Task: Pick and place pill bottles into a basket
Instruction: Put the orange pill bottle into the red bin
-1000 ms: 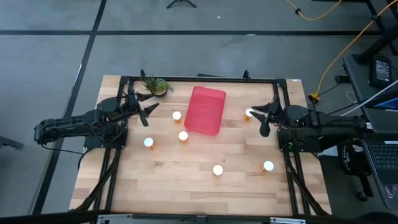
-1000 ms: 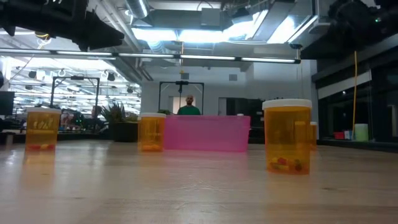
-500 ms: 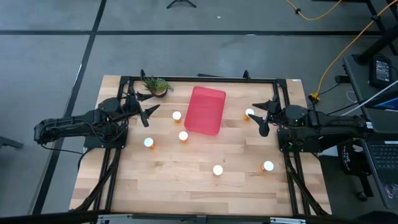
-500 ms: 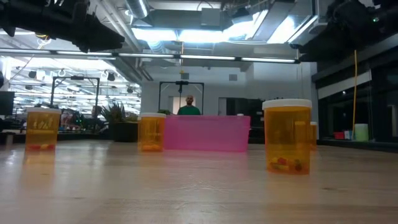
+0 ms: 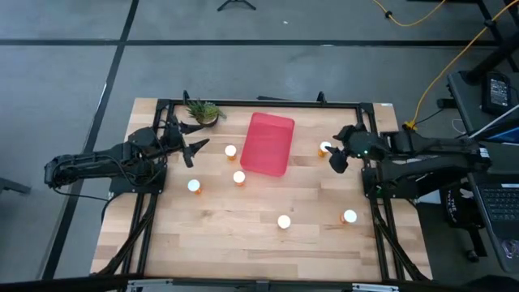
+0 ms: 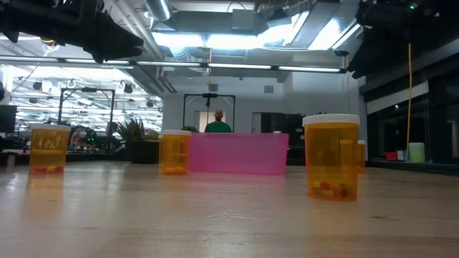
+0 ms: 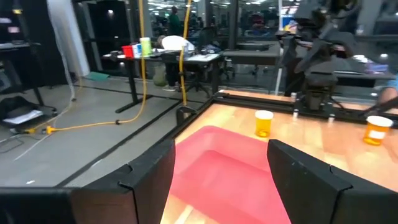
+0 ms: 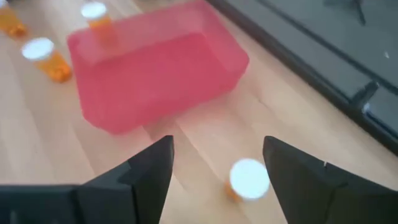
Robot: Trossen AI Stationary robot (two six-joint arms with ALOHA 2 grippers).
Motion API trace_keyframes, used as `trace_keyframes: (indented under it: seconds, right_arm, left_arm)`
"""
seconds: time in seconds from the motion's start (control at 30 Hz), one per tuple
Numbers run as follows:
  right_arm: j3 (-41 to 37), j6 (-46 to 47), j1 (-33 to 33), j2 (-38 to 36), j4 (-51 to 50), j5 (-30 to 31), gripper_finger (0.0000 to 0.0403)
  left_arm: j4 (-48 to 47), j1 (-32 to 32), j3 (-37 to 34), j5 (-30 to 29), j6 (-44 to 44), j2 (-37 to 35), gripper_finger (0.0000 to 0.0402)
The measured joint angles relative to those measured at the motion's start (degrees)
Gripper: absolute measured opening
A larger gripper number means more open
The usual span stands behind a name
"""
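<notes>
The red basket (image 5: 268,143) lies flat at the table's far middle. Several orange pill bottles with white caps stand on the wood: two left of the basket (image 5: 230,151) (image 5: 239,177), one farther left (image 5: 195,186), two near the front (image 5: 284,221) (image 5: 349,216), and one right of the basket (image 5: 325,148). My right gripper (image 5: 334,150) is open and hovers above that last bottle (image 8: 249,178), its fingers well above its cap. My left gripper (image 5: 195,150) is open and empty left of the basket, facing it (image 7: 224,174).
A small green potted plant (image 5: 203,112) stands at the far left corner. A black frame (image 5: 259,104) runs along the far edge and both sides. In the low view a person (image 6: 218,122) stands far behind the table. Bare wood lies at the near middle.
My right gripper has stayed near the bottle right of the basket and has tipped down over it. Its fingers stay open. The bottles and the basket have not moved.
</notes>
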Motion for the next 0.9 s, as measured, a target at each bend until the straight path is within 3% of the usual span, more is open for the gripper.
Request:
trace_keyframes:
  seconds: [0.23,0.53,0.9]
  right_arm:
    - [6.73,6.83,0.0,9.28,-6.5,-3.85,0.0246]
    - [7.12,13.36,0.0,14.8,-12.35,-5.46,0.0246]
    - [-1.5,19.78,-0.02,15.24,-10.09,-0.74,0.0245]
  left_arm:
    - [-0.12,0.0,0.0,1.2,-0.2,0.0,0.0251]
    - [-2.1,0.0,0.0,1.15,-0.5,0.01,0.0251]
    - [-2.12,0.0,0.0,1.09,-0.5,0.0,0.0251]
